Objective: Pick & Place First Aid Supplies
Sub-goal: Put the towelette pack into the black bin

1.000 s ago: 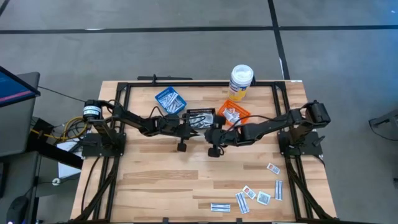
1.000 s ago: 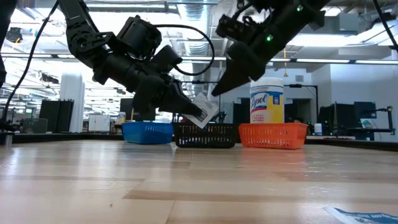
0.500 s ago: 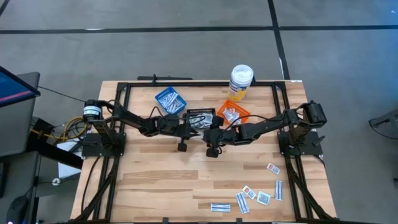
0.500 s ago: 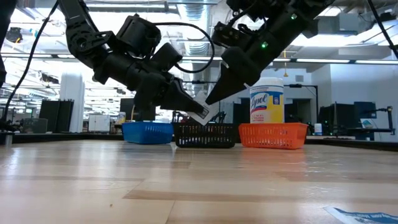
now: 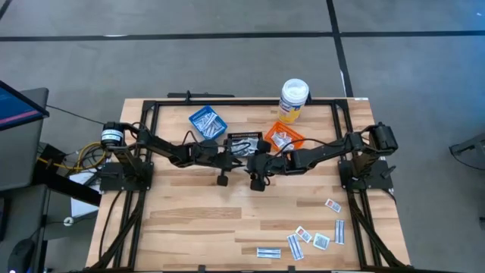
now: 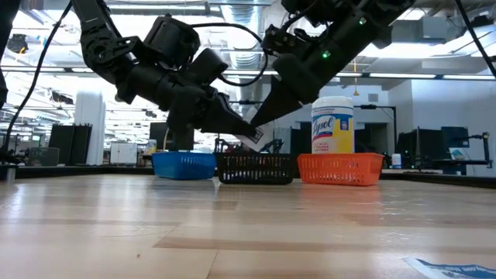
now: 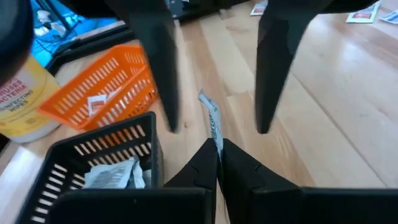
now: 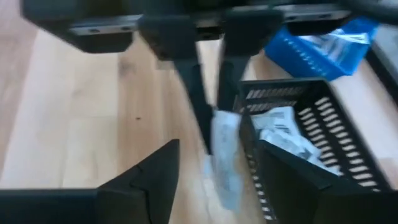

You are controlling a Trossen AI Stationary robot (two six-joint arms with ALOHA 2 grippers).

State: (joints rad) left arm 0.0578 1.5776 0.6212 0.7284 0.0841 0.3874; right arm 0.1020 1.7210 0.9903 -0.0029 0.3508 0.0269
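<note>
1. The left end effector is pinched shut on a thin white packet, which sticks out edge-on from between its fingertips (the low view shows the same packet hanging just above the black basket's rim).
2. The right end effector faces it with fingers spread wide, one on each side of the packet and not touching it.
3. The step in hand looks like a hand-over between the two arms, with the left one now carrying the packet.
4. The black basket lies just beside and below the left end effector and already holds a few packets.
5. Next, the left end effector would need to move over the basket's opening and let go.
6. More packets lie well away from both end effectors, near the worktop's front edge on the right arm's side.
</note>
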